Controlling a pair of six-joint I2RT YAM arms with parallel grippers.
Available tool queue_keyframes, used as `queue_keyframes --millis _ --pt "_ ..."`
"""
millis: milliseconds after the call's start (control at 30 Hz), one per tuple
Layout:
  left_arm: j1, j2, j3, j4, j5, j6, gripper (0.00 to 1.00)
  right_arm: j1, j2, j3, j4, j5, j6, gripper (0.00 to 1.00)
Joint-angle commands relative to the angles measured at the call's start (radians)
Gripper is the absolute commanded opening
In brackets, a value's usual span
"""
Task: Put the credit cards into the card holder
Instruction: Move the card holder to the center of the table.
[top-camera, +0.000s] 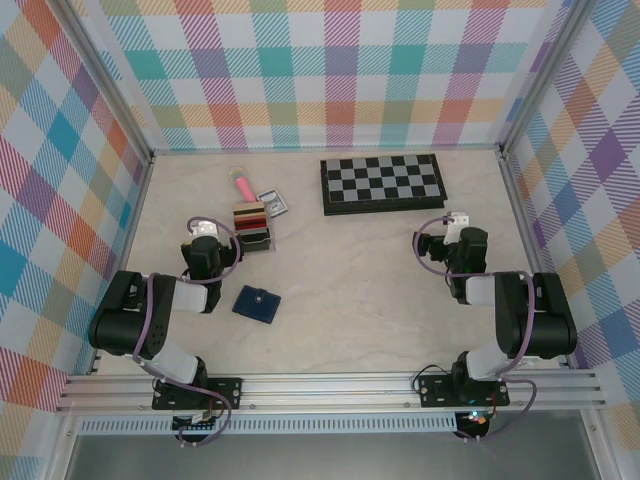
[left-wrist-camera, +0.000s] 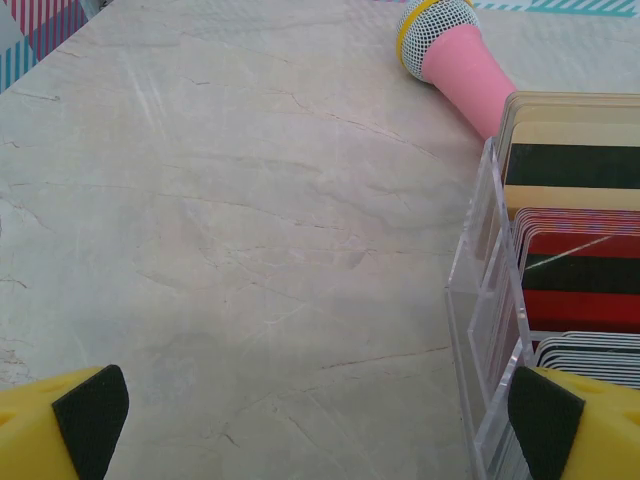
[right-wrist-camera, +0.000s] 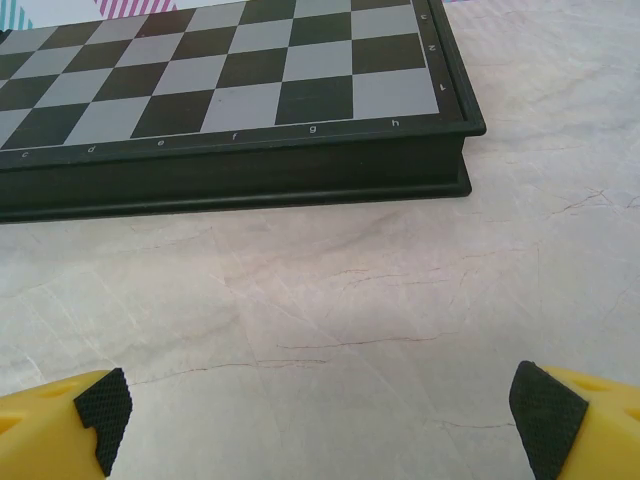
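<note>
Several credit cards (top-camera: 249, 217) in tan, dark brown, red and white stand upright in a clear slotted stand (top-camera: 256, 238) left of centre; in the left wrist view the cards (left-wrist-camera: 575, 235) fill the right edge. The navy card holder (top-camera: 257, 304) lies shut on the table, nearer than the stand. My left gripper (top-camera: 203, 232) sits just left of the stand, and its yellow fingers (left-wrist-camera: 90, 410) are spread wide over bare table. My right gripper (top-camera: 456, 222) hangs open near the chessboard's right end, its fingertips (right-wrist-camera: 545, 405) far apart with nothing between them.
A black-and-grey chessboard (top-camera: 381, 183) lies at the back centre-right, close in front of the right wrist (right-wrist-camera: 230, 90). A pink toy microphone (top-camera: 241, 184) and a small blue-and-white box (top-camera: 273, 203) lie behind the stand. Checked walls enclose the table.
</note>
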Motion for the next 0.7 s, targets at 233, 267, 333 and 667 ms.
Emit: queue_keyframes --millis 233,267,333,667 --pt "0.01 -0.004 0.016 0.023 0.022 0.009 1.0 -0.003 -0.006 0.02 0.014 -0.023 -0.004 1.0" --pt "0.01 -0.004 0.016 0.023 0.021 0.008 1.0 -0.002 -0.006 0.019 0.014 -0.024 -0.004 1.0" --pt "0.011 -0.004 0.017 0.023 0.021 0.008 1.0 -0.002 -0.004 0.021 0.012 -0.025 -0.004 1.0" --pt "0.011 -0.004 0.016 0.023 0.021 0.009 1.0 -0.003 -0.006 0.017 0.018 -0.008 0.001 1.0"
